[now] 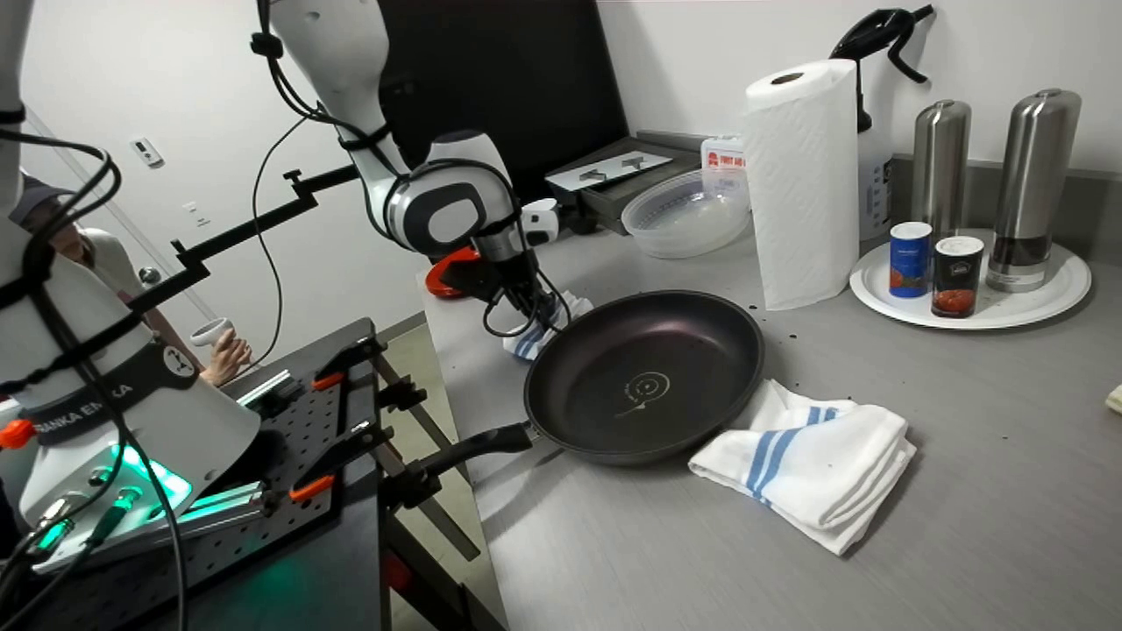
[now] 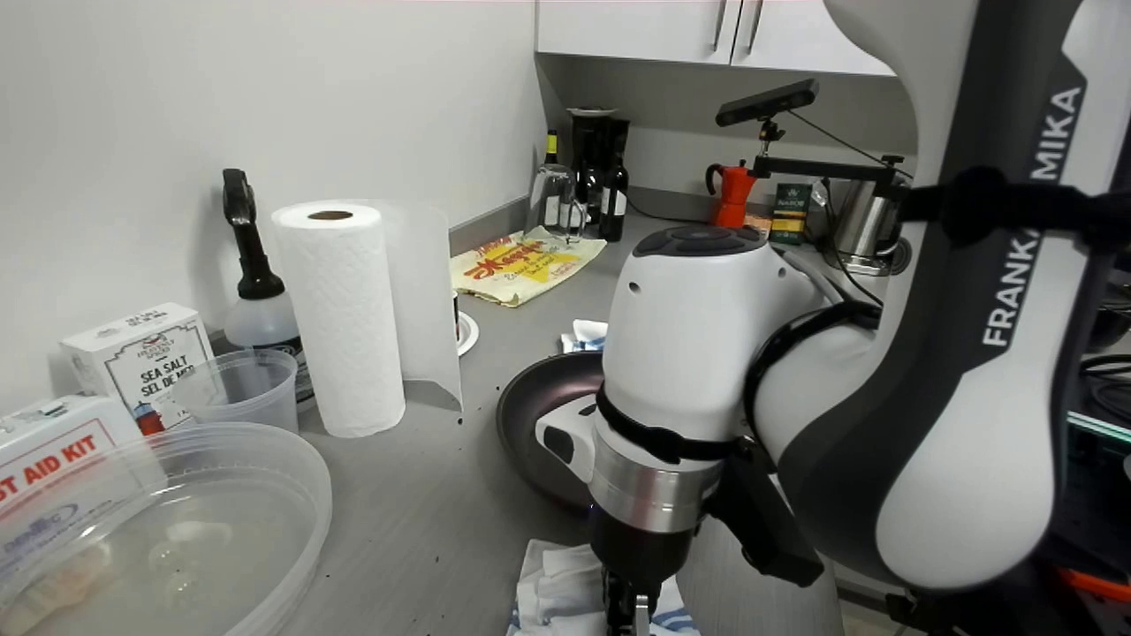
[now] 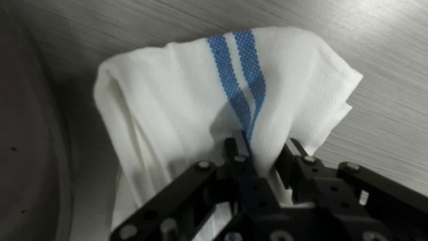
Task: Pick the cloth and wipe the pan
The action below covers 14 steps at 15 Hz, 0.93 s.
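Note:
A white cloth with blue stripes (image 3: 180, 90) lies bunched on the grey counter beside the pan. It shows partly behind the gripper in both exterior views (image 1: 526, 344) (image 2: 557, 587). My gripper (image 3: 266, 145) points down at this cloth, with a raised fold pinched between its two fingers. The fingers are apart by the thickness of that fold. The dark frying pan (image 1: 649, 377) sits flat on the counter, its handle towards the robot's base. The pan also shows partly behind the arm (image 2: 539, 433) and at the left edge of the wrist view (image 3: 30, 140).
A second folded striped cloth (image 1: 806, 464) touches or lies close to the pan's other side. A paper towel roll (image 1: 802, 193), a clear plastic bowl (image 1: 684, 219) and a white plate (image 1: 1065, 285) with grinders and jars stand along the wall. A red object (image 1: 447, 272) lies behind the gripper.

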Each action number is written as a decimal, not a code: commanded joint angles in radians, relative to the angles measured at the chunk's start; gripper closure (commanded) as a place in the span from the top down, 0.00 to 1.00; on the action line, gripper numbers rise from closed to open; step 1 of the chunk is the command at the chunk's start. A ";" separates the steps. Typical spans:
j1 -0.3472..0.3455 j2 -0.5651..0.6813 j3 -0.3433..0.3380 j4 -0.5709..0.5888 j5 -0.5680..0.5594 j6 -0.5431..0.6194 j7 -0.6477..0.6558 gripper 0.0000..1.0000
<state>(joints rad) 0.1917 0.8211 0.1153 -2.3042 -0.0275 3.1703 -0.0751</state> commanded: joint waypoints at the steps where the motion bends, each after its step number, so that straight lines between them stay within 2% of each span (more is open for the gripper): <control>1: -0.013 -0.012 0.011 -0.002 -0.004 -0.026 0.023 0.00; 6: -0.019 -0.037 0.012 -0.009 0.003 -0.054 0.034 0.03; 9: -0.051 -0.110 0.003 -0.037 -0.003 -0.108 0.029 0.03; 11: -0.086 -0.180 -0.001 -0.054 0.002 -0.149 0.028 0.03; 14: -0.168 -0.295 0.032 -0.077 0.026 -0.248 0.020 0.03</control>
<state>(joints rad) 0.0915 0.6642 0.1143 -2.3249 -0.0232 3.0224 -0.0568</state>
